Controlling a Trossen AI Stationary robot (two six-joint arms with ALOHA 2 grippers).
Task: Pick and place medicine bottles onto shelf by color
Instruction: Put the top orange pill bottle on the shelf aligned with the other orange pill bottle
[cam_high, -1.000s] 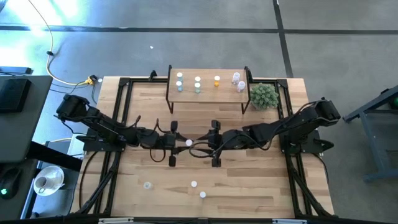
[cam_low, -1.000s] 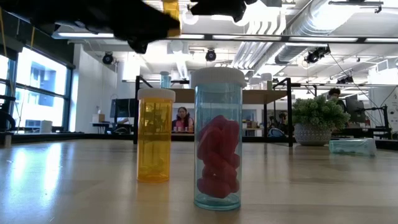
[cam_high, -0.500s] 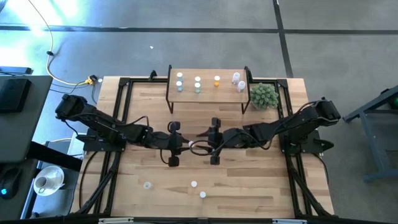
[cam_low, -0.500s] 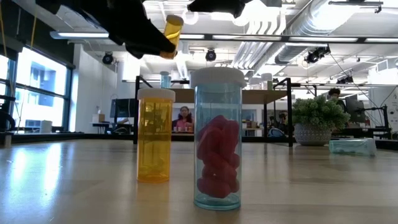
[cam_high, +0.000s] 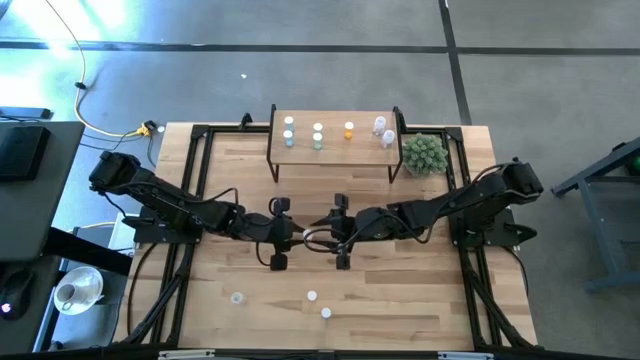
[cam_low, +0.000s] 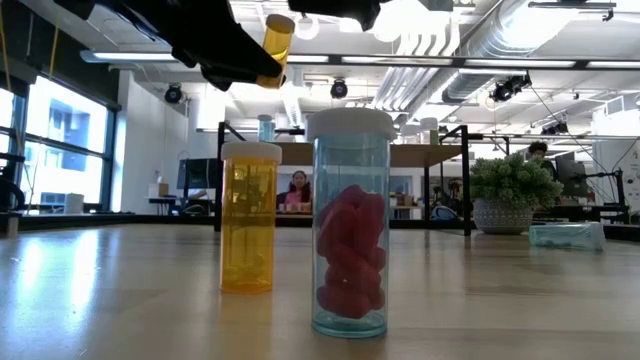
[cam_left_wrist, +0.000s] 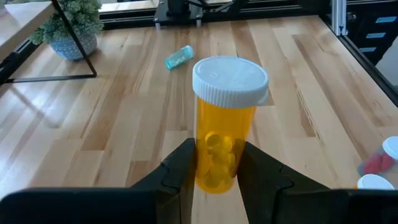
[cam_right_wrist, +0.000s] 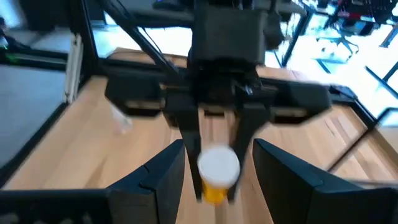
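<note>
Left wrist view: the left gripper is being kept clenched on an orange bottle with a white cap, which is being held lifted above the table at mid-table. The right gripper is being held with its fingers apart, facing the left one, the orange bottle lying between the two. Seven bottles are being carried by the shelf at the far edge, beside a plant. An orange bottle on the table and a clear bottle are being shown standing near the front edge.
</note>
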